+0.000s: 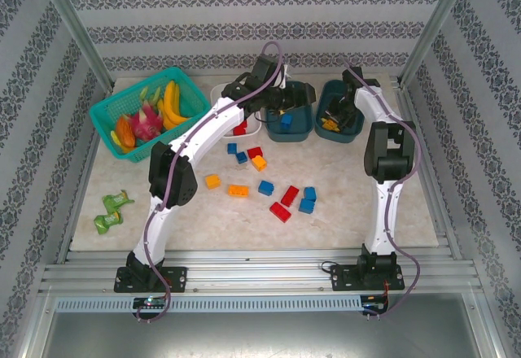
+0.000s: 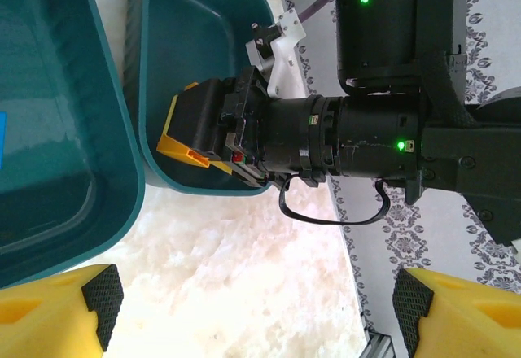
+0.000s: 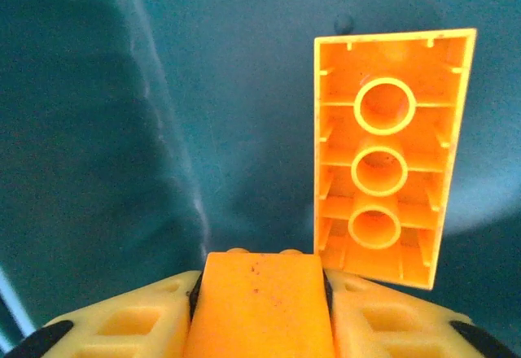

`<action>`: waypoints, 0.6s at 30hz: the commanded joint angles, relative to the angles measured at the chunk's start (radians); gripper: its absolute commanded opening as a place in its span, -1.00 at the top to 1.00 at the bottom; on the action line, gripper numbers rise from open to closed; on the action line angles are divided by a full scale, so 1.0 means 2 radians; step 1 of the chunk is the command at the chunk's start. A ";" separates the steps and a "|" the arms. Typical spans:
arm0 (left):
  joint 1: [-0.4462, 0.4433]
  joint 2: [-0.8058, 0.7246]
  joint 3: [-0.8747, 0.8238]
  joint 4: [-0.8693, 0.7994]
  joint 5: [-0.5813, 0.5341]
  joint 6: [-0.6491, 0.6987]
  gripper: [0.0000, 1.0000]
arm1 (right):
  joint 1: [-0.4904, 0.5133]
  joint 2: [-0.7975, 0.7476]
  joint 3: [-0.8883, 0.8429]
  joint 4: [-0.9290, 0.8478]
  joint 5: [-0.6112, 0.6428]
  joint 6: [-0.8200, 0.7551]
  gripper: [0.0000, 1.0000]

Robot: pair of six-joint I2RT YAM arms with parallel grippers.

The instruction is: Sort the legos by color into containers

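Orange brick (image 3: pixel 257 289) clamped in right claw (image 3: pixel 259 325), low inside the right teal tub (image 1: pixel 339 137), next to a second orange brick (image 3: pixel 391 154). Left claw (image 2: pixel 254 297) spread wide and empty near the middle tub (image 2: pixel 57 89). Dropping step in hand. Next, probably: open, then lift straight out.

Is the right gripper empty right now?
No, the right gripper is shut on a sloped orange lego.

The middle teal tub (image 1: pixel 291 126) holds a blue lego (image 1: pixel 286 120); left of it stands the white tub (image 1: pixel 218 92), right of it the teal tub (image 1: pixel 340 133) with orange legos (image 1: pixel 329 122), and before it lie loose legos (image 1: pixel 266 187), scattered.
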 commanded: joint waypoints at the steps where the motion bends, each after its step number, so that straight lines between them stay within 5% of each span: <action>1: 0.005 -0.005 0.001 -0.017 -0.007 0.013 -0.77 | -0.006 0.005 0.016 -0.019 -0.012 0.001 0.00; 6: 0.006 -0.035 -0.034 -0.035 -0.038 0.016 -0.75 | -0.006 -0.013 0.025 -0.025 -0.013 -0.002 -0.21; 12: 0.006 -0.108 -0.128 -0.070 -0.109 0.016 -0.71 | 0.004 -0.097 -0.001 -0.007 0.006 0.000 -0.22; 18: 0.022 -0.179 -0.274 -0.095 -0.178 0.018 -0.66 | 0.072 -0.243 -0.134 0.085 0.021 -0.027 -0.24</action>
